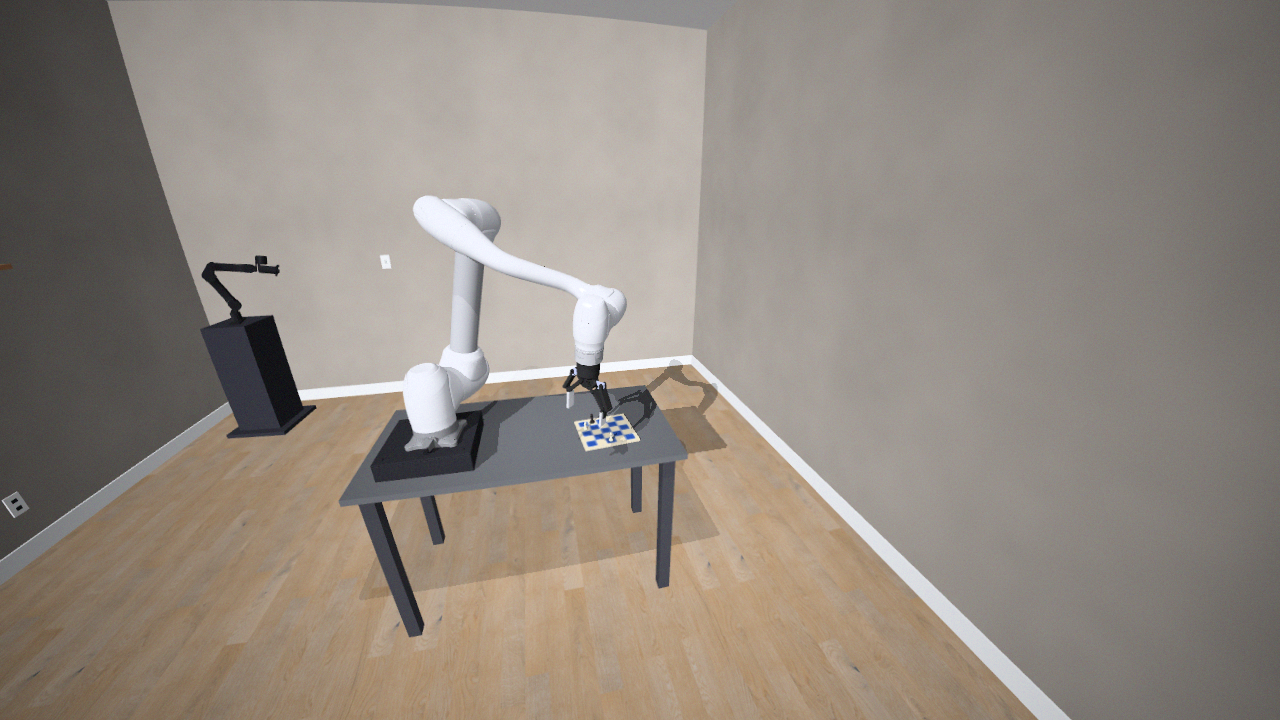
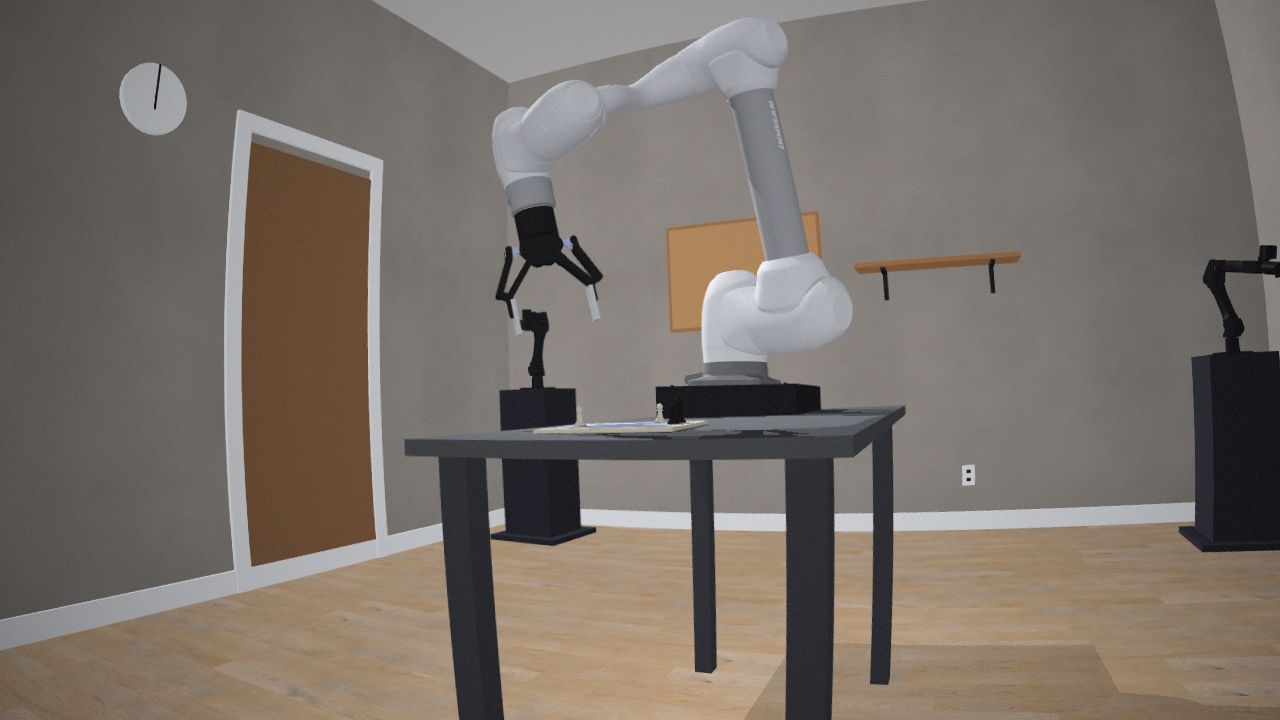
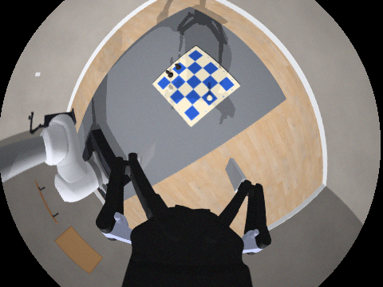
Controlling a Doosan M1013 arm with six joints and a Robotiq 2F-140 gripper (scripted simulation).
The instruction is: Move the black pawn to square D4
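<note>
The chessboard point(image 3: 196, 83), with blue and cream squares, lies on the grey table point(image 1: 528, 438); it also shows in the top view point(image 1: 606, 433) and the exterior view point(image 2: 617, 427). A small black pawn point(image 3: 169, 73) stands near the board's corner on the robot-base side, and it also shows in the exterior view point(image 2: 677, 413). A second dark shape lies right beside it; I cannot tell if it is a piece or a shadow. My gripper point(image 2: 550, 313) is wide open and empty, high above the board, as the wrist view point(image 3: 182, 163) also shows.
Two white pieces stand on the board: one point(image 3: 171, 88) next to the black pawn and one point(image 3: 210, 96) near the opposite edge. The robot's black base block point(image 1: 427, 447) sits on the table's other end. The board letters are too small to read.
</note>
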